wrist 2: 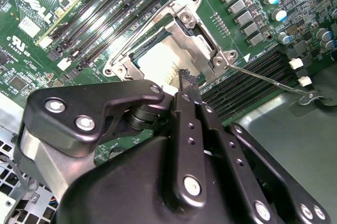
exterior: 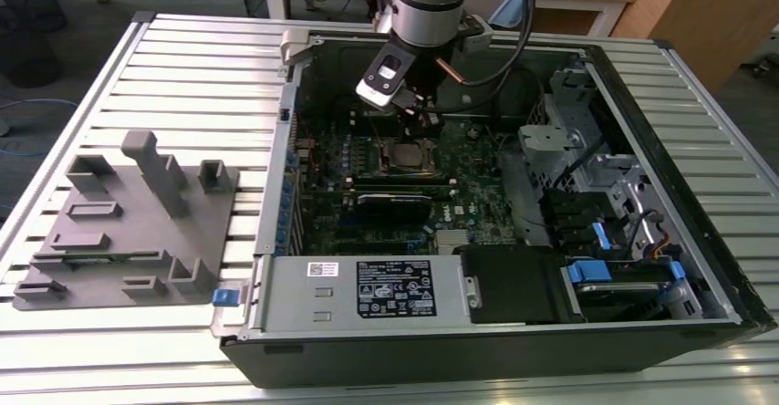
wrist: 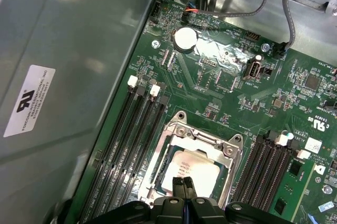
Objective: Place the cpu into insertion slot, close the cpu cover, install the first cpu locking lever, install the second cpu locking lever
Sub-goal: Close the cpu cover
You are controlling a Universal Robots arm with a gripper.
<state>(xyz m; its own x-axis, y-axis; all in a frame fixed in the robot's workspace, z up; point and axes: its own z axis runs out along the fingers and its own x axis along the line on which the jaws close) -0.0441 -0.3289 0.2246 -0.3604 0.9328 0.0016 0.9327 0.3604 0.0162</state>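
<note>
We see the cpu seated in the insertion slot on the green circuit board. Its dull metal top shows through the square cutout of the cpu cover, which appears to lie down over it. In the exterior view the slot sits near the middle of the open computer case, which lies on the slatted surface. A grey fixture tray stands well apart on the exterior view's left.

The gripper hangs straight over the socket with its fingers together and nothing between them. The tips are at the edge of the cover and the chip, but we cannot tell whether they touch or hover just above.

We judge that the first two steps are done and that the work now concerns the levers. In the second wrist view a thin wire locking lever runs out from a corner of the socket, over the long black memory slots, to a hooked end that looks free and unlatched. We cannot tell how the other lever stands.

In our judgement, installing that lever calls for the closed tips to bear on the rod near its hooked end. They would need to press it down and sideways under its catch while keeping the cover flat and staying clear of the chip.
</note>
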